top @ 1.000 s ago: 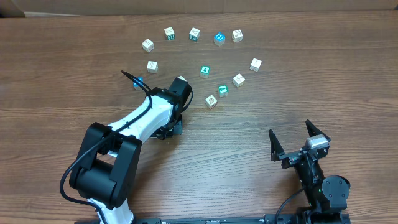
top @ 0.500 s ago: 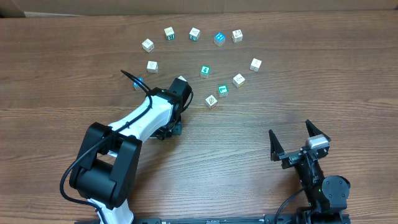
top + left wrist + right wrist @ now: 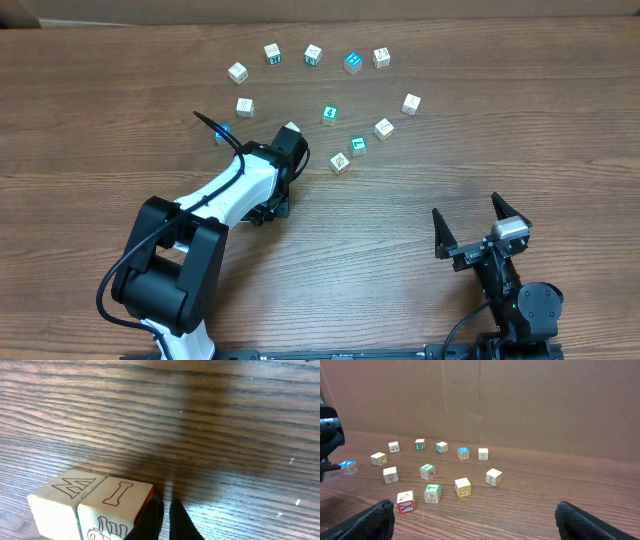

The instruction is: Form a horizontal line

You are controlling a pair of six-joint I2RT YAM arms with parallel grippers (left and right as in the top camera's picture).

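In the left wrist view two cubes sit side by side on the table: a pale yellow cube (image 3: 62,500) with an M on top and a white cube (image 3: 114,502) with a brownish I on top. My left gripper (image 3: 166,506) is shut and empty, its fingertips low on the table against the white cube's right side. In the overhead view the left gripper (image 3: 273,207) and both cubes are hidden under the wrist. A green cube with a white L (image 3: 357,144) lies apart to the right and also shows in the right wrist view (image 3: 432,492). My right gripper (image 3: 480,228) is open and empty.
Scattered cubes form an arc at the back of the table: white cubes (image 3: 237,72) (image 3: 411,103), a teal cube (image 3: 329,114), a blue cube (image 3: 352,62), and a white cube with a red side (image 3: 340,162). A cardboard wall (image 3: 520,400) stands behind the table.
The left wrist has shifted very slightly. Nothing else has moved.
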